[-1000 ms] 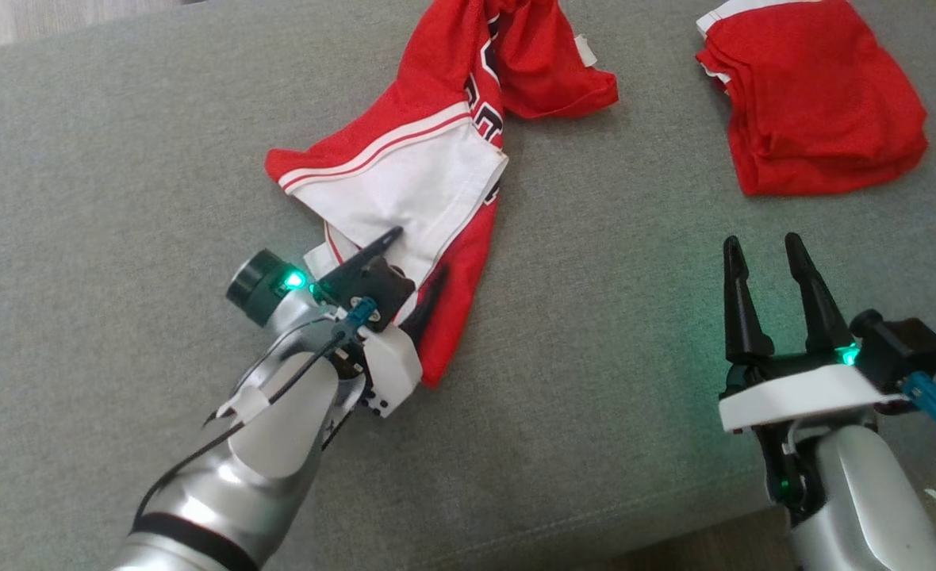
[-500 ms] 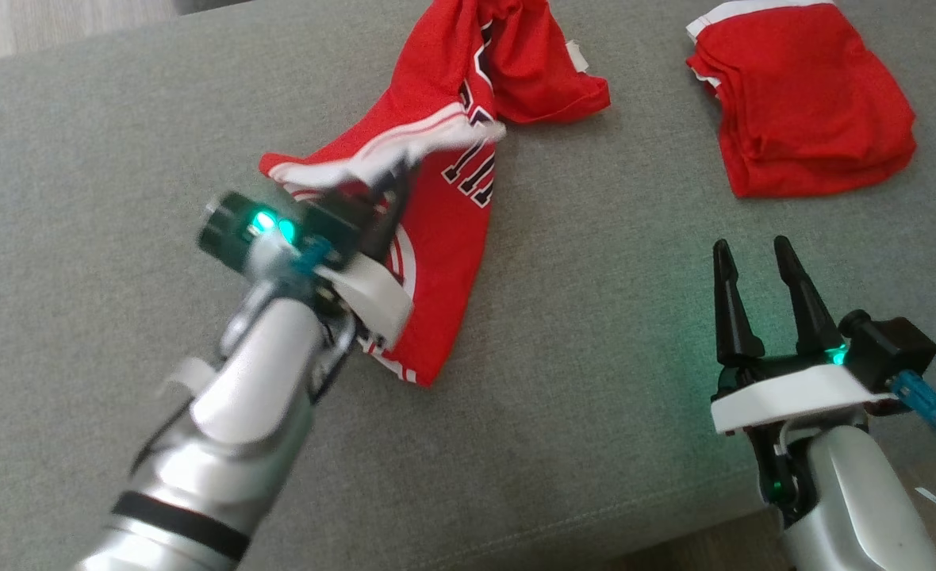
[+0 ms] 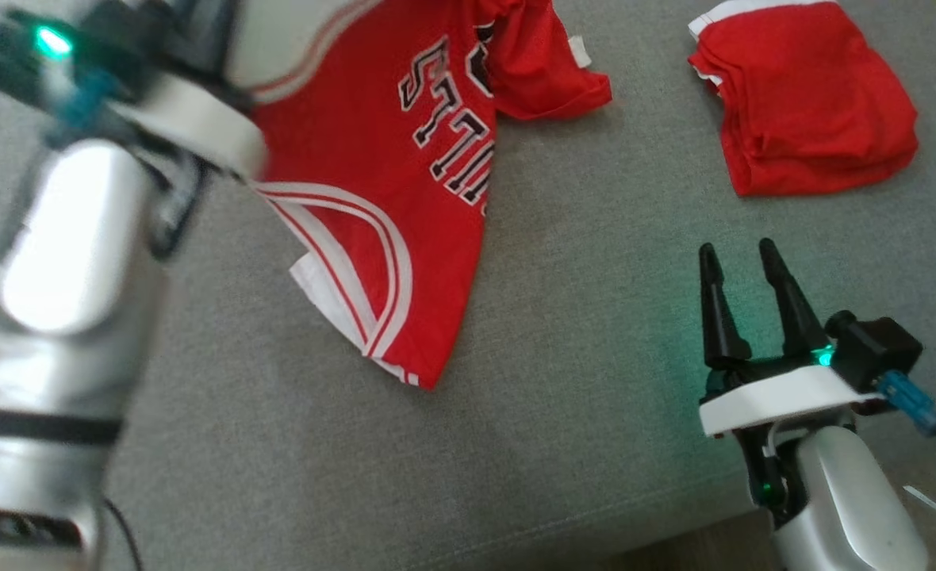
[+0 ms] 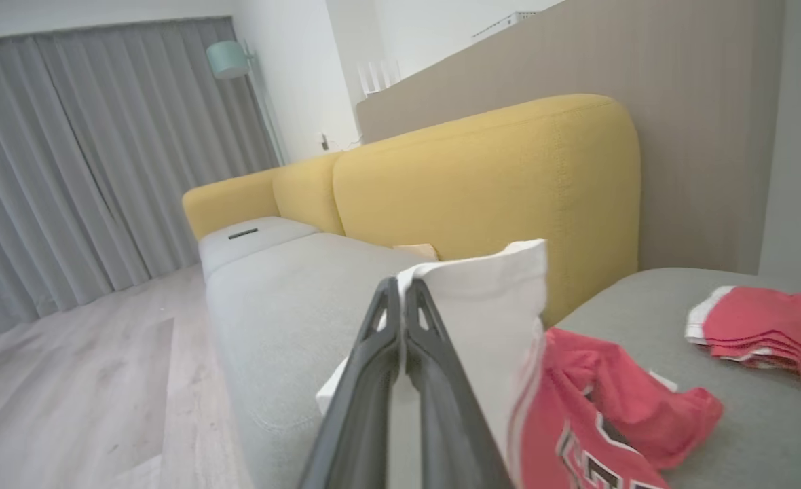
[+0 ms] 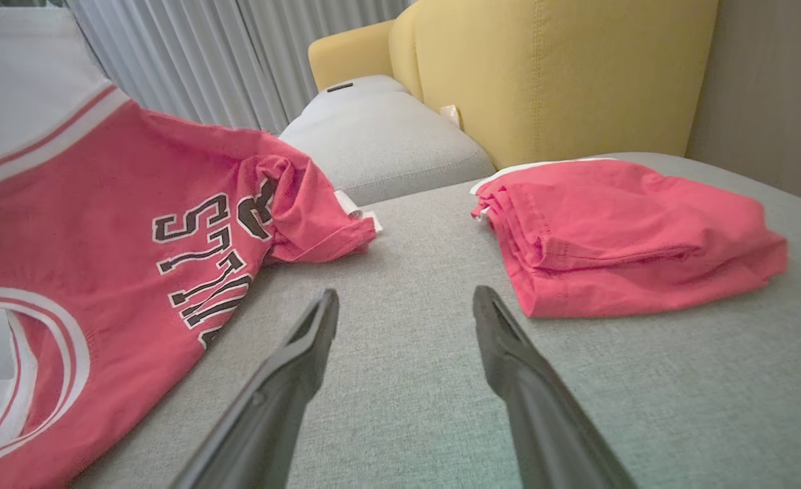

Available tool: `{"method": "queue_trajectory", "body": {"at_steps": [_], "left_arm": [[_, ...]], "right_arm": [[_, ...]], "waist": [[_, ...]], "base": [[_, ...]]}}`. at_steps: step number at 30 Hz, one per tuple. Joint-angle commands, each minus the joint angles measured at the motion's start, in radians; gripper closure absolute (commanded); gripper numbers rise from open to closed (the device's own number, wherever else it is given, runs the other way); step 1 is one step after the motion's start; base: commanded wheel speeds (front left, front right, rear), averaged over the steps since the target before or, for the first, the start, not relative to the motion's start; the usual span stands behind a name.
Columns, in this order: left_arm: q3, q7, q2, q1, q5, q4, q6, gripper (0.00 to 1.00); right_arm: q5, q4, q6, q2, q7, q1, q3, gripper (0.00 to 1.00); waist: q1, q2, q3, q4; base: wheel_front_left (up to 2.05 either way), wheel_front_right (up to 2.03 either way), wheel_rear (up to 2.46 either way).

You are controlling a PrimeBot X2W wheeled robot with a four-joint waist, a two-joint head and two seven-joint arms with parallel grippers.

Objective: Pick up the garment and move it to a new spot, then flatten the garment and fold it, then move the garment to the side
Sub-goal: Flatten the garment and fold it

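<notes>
Snugly inside left claw [image 4: 400, 286], white garment [image 4: 499, 305] edge

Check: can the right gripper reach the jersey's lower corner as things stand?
Probably yes: the right gripper is open, and only bare grey cushion lies between it and the jersey's lower corner.

Silver forearms [image 3: 63, 238], black tapered fingers [image 3: 718, 309].

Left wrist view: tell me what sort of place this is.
Most likely a home living room: a yellow sofa, long grey curtains, a floor lamp beside them and pale wood flooring.
</notes>
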Motion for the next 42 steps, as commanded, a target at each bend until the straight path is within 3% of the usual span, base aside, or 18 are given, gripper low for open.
{"method": "queue_trajectory", "body": {"at_steps": [1, 10, 17, 18, 19, 20, 27, 34, 42], "left_arm": [[0.053, -0.005, 0.061, -0.097, 0.006, -0.004, -0.008, 1.0], [0.085, -0.004, 0.192, -0.351, 0.06, 0.165, -0.004, 1.0], [0.073, -0.005, 0.236, -0.471, 0.107, 0.313, 0.031, 1.0], [0.074, -0.005, 0.235, -0.478, 0.109, 0.332, 0.043, 0.62], [0.076, -0.005, 0.233, -0.482, 0.111, 0.351, 0.057, 0.12], [0.075, -0.005, 0.229, -0.484, 0.111, 0.365, 0.064, 0.0], [0.093, -0.005, 0.2, -0.428, 0.078, 0.317, 0.094, 0.0], [0.131, -0.005, 0.143, -0.276, 0.017, 0.154, 0.096, 0.0], [0.208, -0.005, 0.041, -0.016, -0.068, -0.065, 0.089, 0.0]], "right_arm": [[0.006, -0.025, -0.001, 0.003, -0.012, -0.041, 0.031, 0.0], [0.02, -0.016, -0.001, 0.004, -0.02, -0.073, 0.073, 0.0], [0.028, 0.0, -0.001, 0.005, -0.026, -0.099, 0.091, 0.0], [0.029, 0.001, -0.001, 0.005, -0.026, -0.103, 0.093, 0.0], [0.029, 0.003, -0.001, 0.005, -0.027, -0.107, 0.094, 0.0], [0.029, 0.005, -0.001, 0.005, -0.027, -0.11, 0.095, 0.0], [0.027, 0.013, -0.001, 0.005, -0.03, -0.121, 0.094, 0.0], [0.015, 0.005, -0.001, 0.001, -0.031, -0.116, 0.075, 0.0], [0.01, -0.028, -0.001, -0.029, -0.027, -0.084, 0.041, 0.0]], "waist": [[0.0, 0.0, 0.01, -0.008], [0.0, 0.0, 0.054, -0.049], [0.0, 0.0, 0.102, -0.06], [0.0, 0.0, 0.108, -0.059], [0.0, 0.0, 0.113, -0.057], [0.0, 0.0, 0.116, -0.055], [0.0, 0.0, 0.11, -0.023], [0.0, 0.0, 0.055, 0.046], [0.0, 0.0, -0.035, 0.137]], "base": [[0.0, 0.0, 0.0], [0.0, 0.0, 0.0], [0.0, 0.0, 0.0], [0.0, 0.0, 0.0], [0.0, 0.0, 0.0], [0.0, 0.0, 0.0], [0.0, 0.0, 0.0], [0.0, 0.0, 0.0], [0.0, 0.0, 0.0]]}}
